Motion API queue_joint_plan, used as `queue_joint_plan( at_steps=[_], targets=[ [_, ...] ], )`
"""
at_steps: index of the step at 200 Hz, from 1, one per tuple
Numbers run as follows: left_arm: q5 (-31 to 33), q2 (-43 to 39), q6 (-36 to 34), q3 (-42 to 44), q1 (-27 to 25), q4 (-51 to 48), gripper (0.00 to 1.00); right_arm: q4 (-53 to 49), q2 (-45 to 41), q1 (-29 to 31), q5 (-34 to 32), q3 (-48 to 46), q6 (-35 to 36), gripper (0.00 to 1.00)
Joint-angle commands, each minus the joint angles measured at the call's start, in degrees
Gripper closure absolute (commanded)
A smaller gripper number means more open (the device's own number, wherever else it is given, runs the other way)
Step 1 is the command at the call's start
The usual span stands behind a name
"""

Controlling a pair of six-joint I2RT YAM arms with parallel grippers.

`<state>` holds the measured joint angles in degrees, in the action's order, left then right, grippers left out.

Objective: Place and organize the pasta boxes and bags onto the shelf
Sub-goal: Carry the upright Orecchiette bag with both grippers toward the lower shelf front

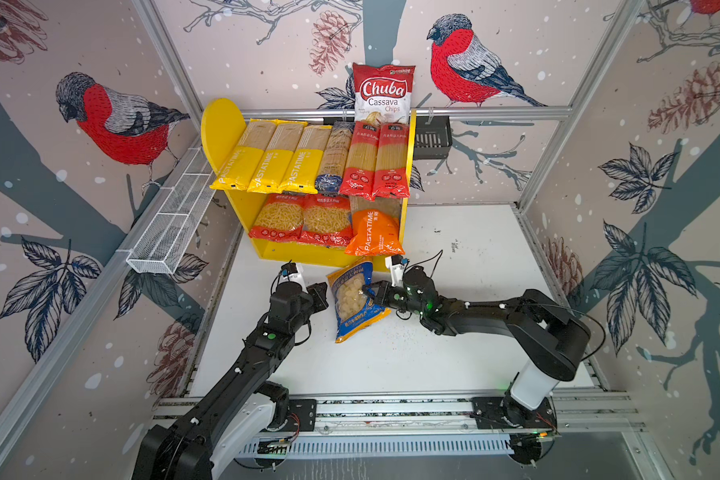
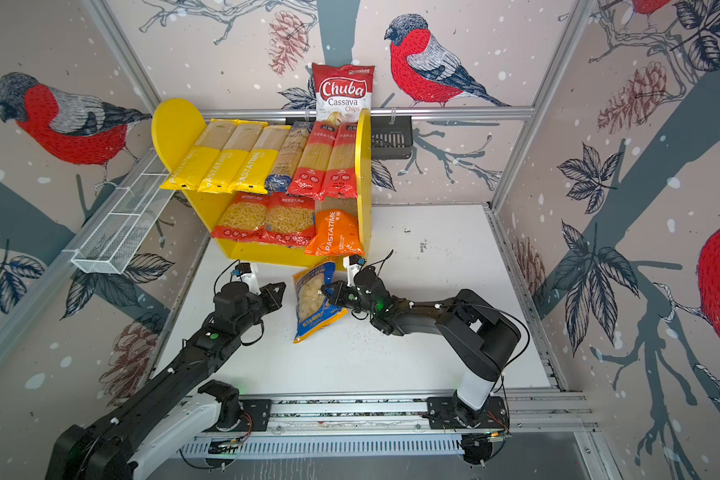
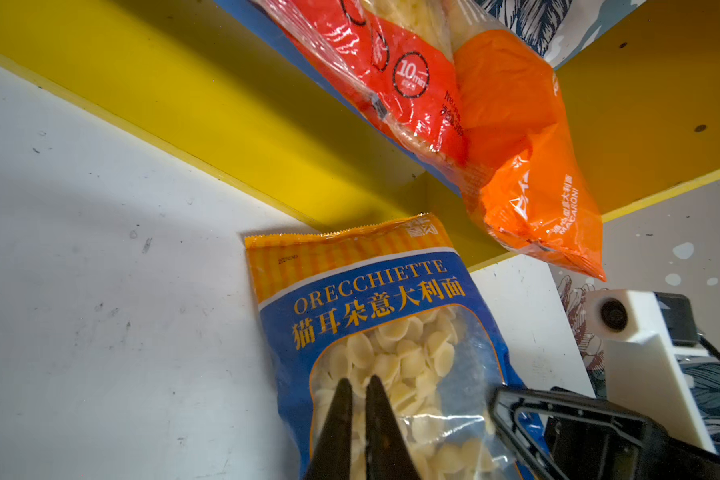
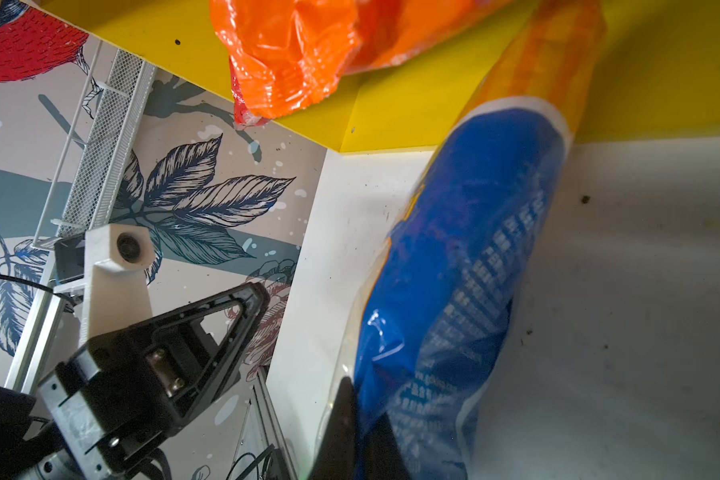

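Though crowded, shelf [image 1: 221,124] with nine packs [image 1: 267,158]

Glossy, crinkled plastic orecchiette bag [image 3: 375,332] — matt, scuffed white tabletop [image 3: 100,332], smooth yellow shelf [image 3: 225,104]

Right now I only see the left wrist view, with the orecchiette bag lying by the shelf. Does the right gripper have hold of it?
Observer: Yes. The right gripper is shut on the right-hand edge of the orecchiette bag, as both top views show.
Operator: Any free spot on the lower tier?
Observer: On the shelf that tier looks full across its front: two red macaroni bags, then the orange bag.
Operator: And the upper tier?
Observer: Six long packs lie side by side: three yellow PASTATIME packs, one blue-labelled pack and two red spaghetti packs.
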<state>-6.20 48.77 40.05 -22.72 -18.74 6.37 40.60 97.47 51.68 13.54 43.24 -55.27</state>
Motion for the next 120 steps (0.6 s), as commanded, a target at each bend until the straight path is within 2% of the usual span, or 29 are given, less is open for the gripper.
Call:
queue_joint_plan(
  at_steps=[1,24,66,95,120],
  targets=[
    [-2.66,-1.23,0.43,1.97,0.12,0.06,0.8,5.54,-0.73,-0.37,-0.39,-2.06,0.24,1.0],
    [-5.4,-2.74,4.68,6.8,0.18,2.33,0.68,6.26,-0.02,-0.56,-0.81,-4.13,-1.86,1.0],
    [-11.54,-8.11,12.25,14.94,0.0,2.53,0.4,3.84,2.56,1.16,-3.77,-3.96,-6.52,0.99],
    [-11.76,-14.89,16.68,19.64,-2.28,-0.33,0.21,1.54,4.87,1.72,-5.31,-3.26,-9.05,0.99],
    [-9.8,-17.67,21.28,22.92,-6.68,1.34,0.16,1.32,5.88,1.49,-5.91,-3.55,-10.82,0.99]
  ],
)
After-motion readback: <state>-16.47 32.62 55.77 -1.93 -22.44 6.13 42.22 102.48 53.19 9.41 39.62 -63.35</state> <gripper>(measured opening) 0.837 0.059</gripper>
